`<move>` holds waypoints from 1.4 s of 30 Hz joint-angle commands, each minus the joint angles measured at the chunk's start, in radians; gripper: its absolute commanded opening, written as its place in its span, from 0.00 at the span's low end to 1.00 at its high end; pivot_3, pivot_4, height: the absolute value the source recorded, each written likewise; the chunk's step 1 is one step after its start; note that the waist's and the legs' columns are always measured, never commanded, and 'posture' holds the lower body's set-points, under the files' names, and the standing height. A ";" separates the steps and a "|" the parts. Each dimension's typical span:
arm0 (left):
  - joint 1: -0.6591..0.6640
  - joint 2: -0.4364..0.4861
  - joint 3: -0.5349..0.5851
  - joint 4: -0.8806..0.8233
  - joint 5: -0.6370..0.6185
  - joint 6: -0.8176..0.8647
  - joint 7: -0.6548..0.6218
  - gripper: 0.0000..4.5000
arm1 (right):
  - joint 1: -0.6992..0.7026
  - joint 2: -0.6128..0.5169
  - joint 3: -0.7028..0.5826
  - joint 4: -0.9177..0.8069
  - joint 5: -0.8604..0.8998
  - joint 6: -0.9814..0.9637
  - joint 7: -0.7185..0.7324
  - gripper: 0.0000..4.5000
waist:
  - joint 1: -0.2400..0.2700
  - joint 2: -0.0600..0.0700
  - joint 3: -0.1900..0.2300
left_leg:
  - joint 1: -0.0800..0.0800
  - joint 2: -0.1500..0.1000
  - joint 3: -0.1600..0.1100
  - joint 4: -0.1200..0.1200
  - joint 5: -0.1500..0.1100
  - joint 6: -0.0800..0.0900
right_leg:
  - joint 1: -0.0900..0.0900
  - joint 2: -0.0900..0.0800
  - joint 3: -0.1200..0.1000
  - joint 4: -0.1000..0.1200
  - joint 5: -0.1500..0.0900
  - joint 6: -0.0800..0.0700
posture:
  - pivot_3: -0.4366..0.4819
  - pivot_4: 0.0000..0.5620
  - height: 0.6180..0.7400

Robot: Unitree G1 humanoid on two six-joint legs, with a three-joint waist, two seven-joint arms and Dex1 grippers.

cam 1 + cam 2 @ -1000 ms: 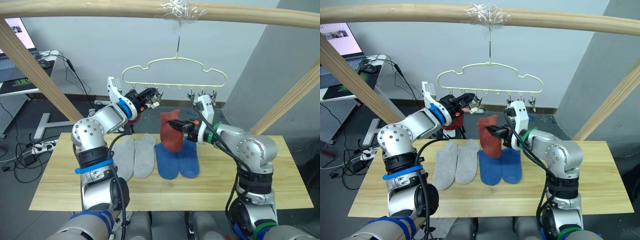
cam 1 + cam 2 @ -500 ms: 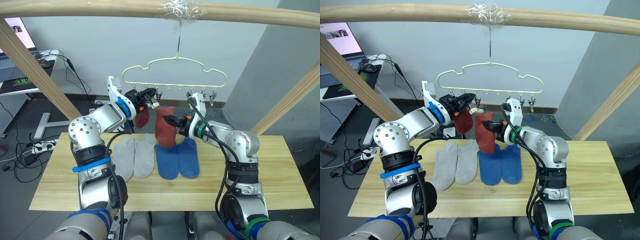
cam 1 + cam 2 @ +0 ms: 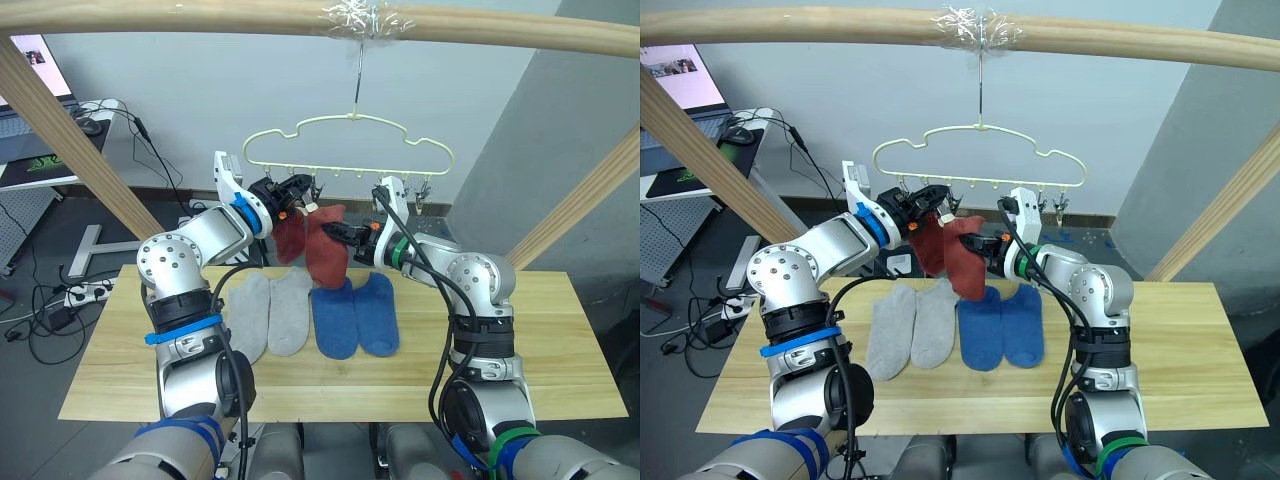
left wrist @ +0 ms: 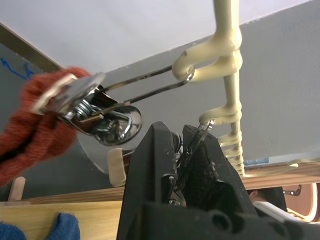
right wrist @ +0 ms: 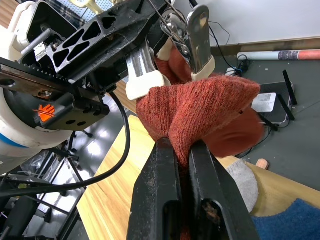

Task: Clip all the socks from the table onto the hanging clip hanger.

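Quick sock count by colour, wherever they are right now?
Grey socks: 2, flat on the table
Blue socks: 2, flat on the table
Red socks: 2, up at the hanger
Total: 6

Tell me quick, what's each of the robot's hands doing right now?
Left gripper: shut on a metal clip of the clip hanger.
Right gripper: shut on a rust red sock, held up at a clip.

A pale grey wall (image 3: 200, 90) backs pale wooden frame poles (image 3: 300, 15), with a cable-strewn grey floor (image 3: 40, 280) below.
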 commanded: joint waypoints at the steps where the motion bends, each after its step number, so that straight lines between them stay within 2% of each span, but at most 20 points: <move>1: 0.005 0.000 -0.008 -0.036 -0.023 -0.009 0.003 0.05 | -0.043 0.006 0.007 -0.008 0.033 -0.014 0.004 0.00 | 0.000 0.000 0.000 | 0.000 0.000 0.000 0.000 0.000 0.000 | 0.000 0.000 0.000 0.000 0.000 0.000 | 0.56 0.35 1.00; 20: 0.027 0.003 -0.027 -0.054 -0.036 -0.019 -0.007 0.05 | -0.086 0.034 0.008 0.032 0.041 -0.008 -0.007 0.00 | 0.002 0.000 0.000 | 0.000 0.000 0.000 0.000 0.000 0.000 | 0.000 0.000 0.000 0.000 0.000 0.000 | 0.56 0.36 1.00; 22: 0.028 0.001 -0.024 -0.053 -0.042 -0.021 -0.010 0.22 | -0.086 0.033 0.009 0.032 0.039 -0.009 -0.008 0.00 | 0.002 0.000 0.000 | 0.000 0.000 0.000 0.000 0.000 0.000 | 0.000 0.000 0.000 0.000 0.000 0.000 | 0.56 0.36 1.00; 28: 0.029 0.009 -0.026 -0.047 -0.062 -0.007 -0.004 0.61 | -0.084 0.029 0.012 0.033 0.037 -0.008 -0.009 0.00 | 0.005 0.000 0.000 | -0.001 0.000 0.000 -0.001 0.000 0.000 | -0.001 0.000 0.000 0.000 0.000 0.000 | 0.56 0.36 1.00; 31: 0.028 0.010 -0.022 -0.051 -0.076 -0.004 -0.008 0.61 | -0.077 0.026 0.016 0.030 0.034 -0.008 -0.009 0.00 | 0.007 0.000 0.000 | -0.001 0.000 0.000 -0.001 0.000 0.000 | -0.002 0.000 0.000 0.000 0.000 0.000 | 0.57 0.36 1.00; 34: 0.042 0.041 -0.056 -0.089 -0.064 0.005 -0.044 0.62 | -0.064 0.017 0.031 0.020 0.026 -0.009 -0.008 0.17 | 0.008 0.000 0.000 | -0.002 0.000 0.000 -0.001 0.000 0.000 | -0.002 0.000 0.000 0.000 0.000 0.000 | 0.57 0.35 1.00; 42: 0.180 0.179 -0.238 -0.326 0.011 -0.025 -0.173 0.62 | -0.004 -0.016 0.059 -0.040 0.035 0.017 -0.003 0.79 | 0.020 0.000 0.000 | -0.002 0.000 0.002 -0.008 0.002 -0.003 | -0.006 0.000 0.001 0.000 0.000 0.000 | 0.60 0.34 1.00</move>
